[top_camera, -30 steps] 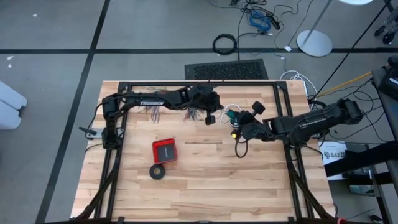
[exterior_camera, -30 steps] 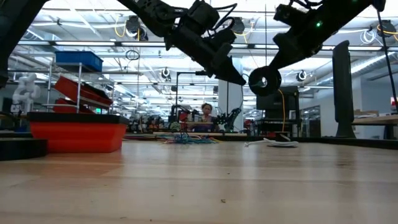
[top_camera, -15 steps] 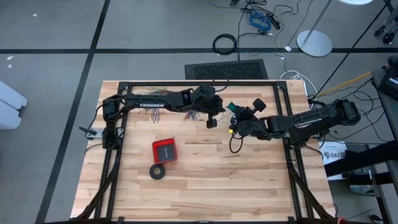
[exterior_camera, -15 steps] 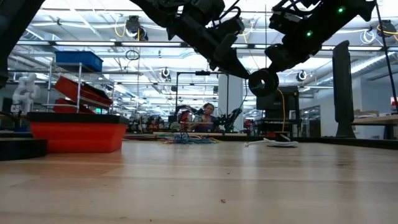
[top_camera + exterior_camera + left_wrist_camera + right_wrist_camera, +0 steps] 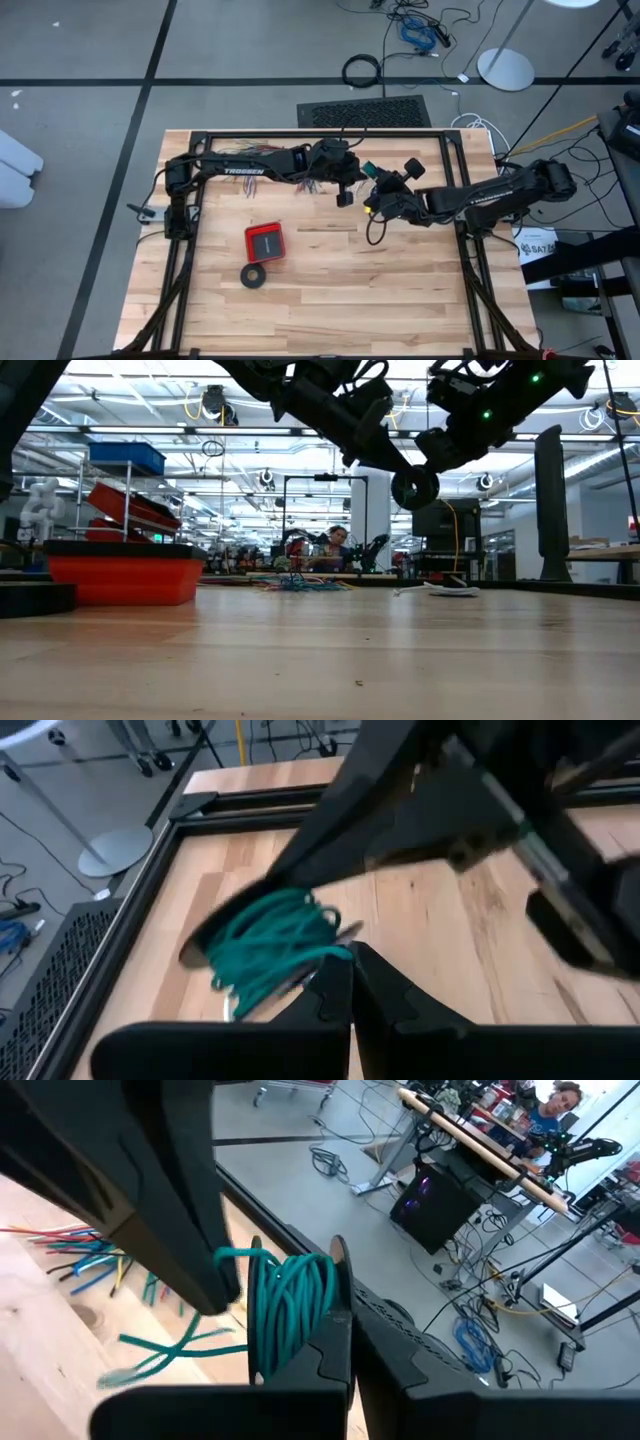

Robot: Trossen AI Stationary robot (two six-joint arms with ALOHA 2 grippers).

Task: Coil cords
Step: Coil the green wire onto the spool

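While raised, both tools (image 5: 362, 190) mid-table, tips meeting.

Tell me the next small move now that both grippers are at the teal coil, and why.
Probably wind on the loose tail: the right gripper is shut on the teal-green wire coil, raised off the table, the left gripper pinches it too, and a strand hangs free.

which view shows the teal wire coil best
The right wrist view: the teal wire coil fills the middle, its loops distinct. The left wrist view shows it blurred; the high view only a speck; the low view hides it.
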